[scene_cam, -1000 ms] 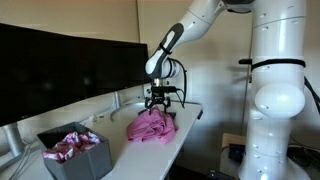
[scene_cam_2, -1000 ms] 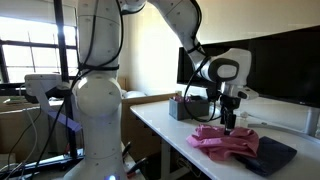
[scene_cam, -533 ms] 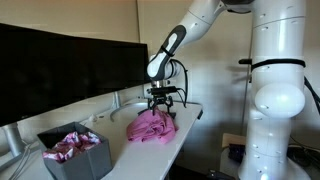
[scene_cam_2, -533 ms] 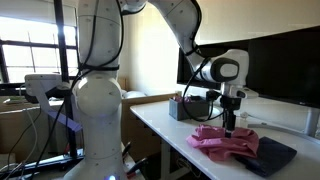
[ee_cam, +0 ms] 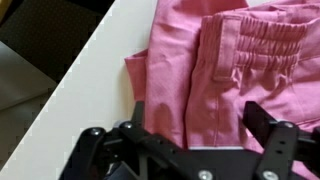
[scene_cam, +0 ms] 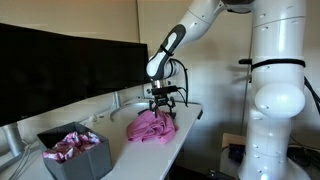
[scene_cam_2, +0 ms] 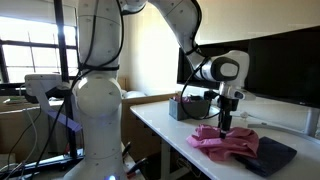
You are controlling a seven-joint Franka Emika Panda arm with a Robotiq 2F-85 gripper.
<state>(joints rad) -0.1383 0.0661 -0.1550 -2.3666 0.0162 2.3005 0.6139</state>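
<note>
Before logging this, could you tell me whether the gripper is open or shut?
Open: the gripper shows fingers wide apart above the pink garment.

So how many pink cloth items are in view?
2: a pink garment on the table under the pincer, and a pink bundle in the grey bin; more may be hidden inside.
</note>
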